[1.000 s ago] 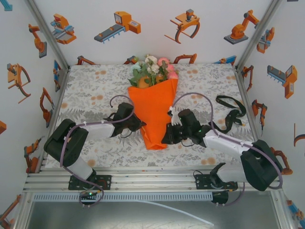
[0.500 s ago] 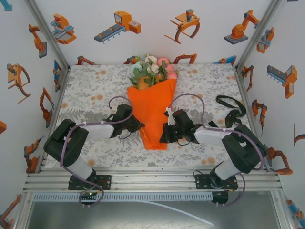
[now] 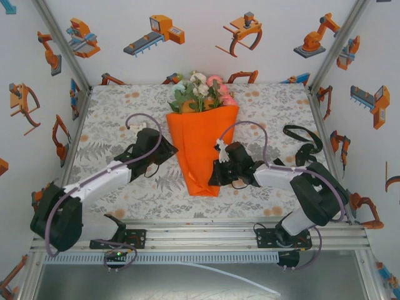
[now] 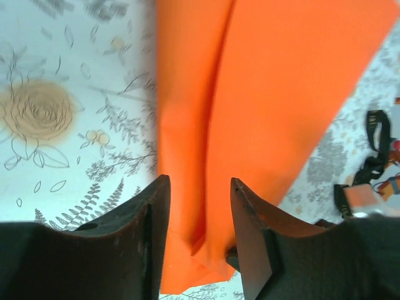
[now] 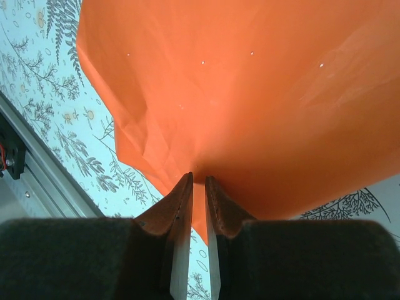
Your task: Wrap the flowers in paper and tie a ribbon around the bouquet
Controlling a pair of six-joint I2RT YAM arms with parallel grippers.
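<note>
Looking down from above, you see the bouquet [image 3: 201,153] lying along the middle of the tablecloth [image 3: 112,119]. Its narrow tip points toward the near edge, and the flowers [image 3: 200,94] spill out of the wide far end.

Your left gripper [image 3: 164,149] sits just beside the cone's left edge, roughly halfway along it. From the left wrist camera its jaws stand spread. The orange paper [image 4: 269,94] shows through the gap and runs on beyond it, with a long fold down the sheet. You cannot tell whether either jaw touches the paper.

Your right gripper [image 3: 217,176] is at the cone's right edge, nearer the tip. From the right wrist camera its jaws are pressed almost together with a thin sliver of orange between them, over the edge of the paper. Beyond the jaws the sheet fans out wide, creased on its left side.

You can see the ribbon [image 3: 302,150] lying loose and tangled on the cloth at the right, well apart from the bouquet, on the far side of your right arm.
</note>
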